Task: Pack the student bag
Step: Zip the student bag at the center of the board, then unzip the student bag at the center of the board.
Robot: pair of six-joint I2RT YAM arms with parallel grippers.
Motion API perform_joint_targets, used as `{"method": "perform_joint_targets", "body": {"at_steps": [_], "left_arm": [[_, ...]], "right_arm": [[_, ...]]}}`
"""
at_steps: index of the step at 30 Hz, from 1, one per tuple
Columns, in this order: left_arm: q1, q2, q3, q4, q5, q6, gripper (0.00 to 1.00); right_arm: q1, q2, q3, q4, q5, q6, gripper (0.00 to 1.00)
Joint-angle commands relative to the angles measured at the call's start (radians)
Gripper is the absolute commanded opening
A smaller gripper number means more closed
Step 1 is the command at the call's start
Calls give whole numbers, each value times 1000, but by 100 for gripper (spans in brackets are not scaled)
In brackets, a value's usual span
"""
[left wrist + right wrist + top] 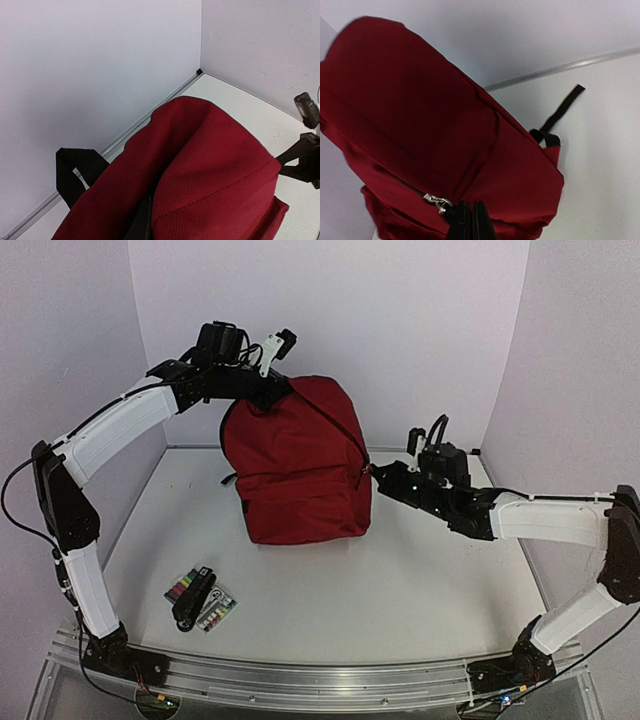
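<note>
Overhead, left gripper [278,392] is pinching the dark red fabric backpack [300,470] by its top; the wrist view is revealing right gripper [470,221] closed beside a silver zipper pull [436,200]

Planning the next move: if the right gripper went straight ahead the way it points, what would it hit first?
The student bag. The right gripper, shut, sits against its red side by the metal zipper pull, so it would likely press straight into the fabric.

Two robot arms. The left arm [110,425] and right arm [555,518] have white shells over the links, with black joints and bases. A white bracket [267,348] tops the left wrist, and green lights [412,480] dot the right.
</note>
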Motion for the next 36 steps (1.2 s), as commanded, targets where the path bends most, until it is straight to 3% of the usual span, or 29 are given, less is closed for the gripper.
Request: {"method": "perform_joint_targets", "body": {"at_steps": [1, 6, 9, 10, 11, 12, 14, 17, 19, 24, 29, 32, 36], "left_arm": [[65, -54, 47, 135, -92, -82, 0], [67, -56, 61, 143, -91, -97, 0], [68, -49, 58, 121, -2, -94, 4], [68, -49, 55, 105, 40, -93, 12], [68, -54, 46, 90, 82, -100, 28], [68, -61, 32, 71, 121, -107, 43], [68, -102, -12, 61, 189, -142, 70], [68, -186, -115, 60, 219, -208, 89], [68, -251, -161, 43, 220, -261, 97], [69, -366, -229, -80, 160, -356, 100], [71, -507, -411, -115, 83, -454, 100], [71, -591, -544, -113, 41, -516, 100], [71, -684, -724, -76, 55, -565, 100]], "right_arm": [[-9, 93, -56, 62, 26, 75, 0], [-9, 134, -44, 92, 42, 74, 0], [-9, 169, 10, 92, 16, 61, 0], [-9, 174, 25, 92, 0, 57, 0], [-8, 173, 36, 92, -16, 50, 1], [-8, 169, 41, 92, -30, 42, 8], [-9, 141, 42, 93, -57, 12, 30], [-8, 78, 11, 92, -103, -49, 56], [-9, 26, -22, 90, -123, -78, 66], [-9, -99, -109, 41, -120, -104, 79], [-9, -211, -176, 25, -181, -101, 88], [-3, -222, -182, 29, -230, -123, 95], [18, -183, -171, 43, -254, -142, 97]]}}
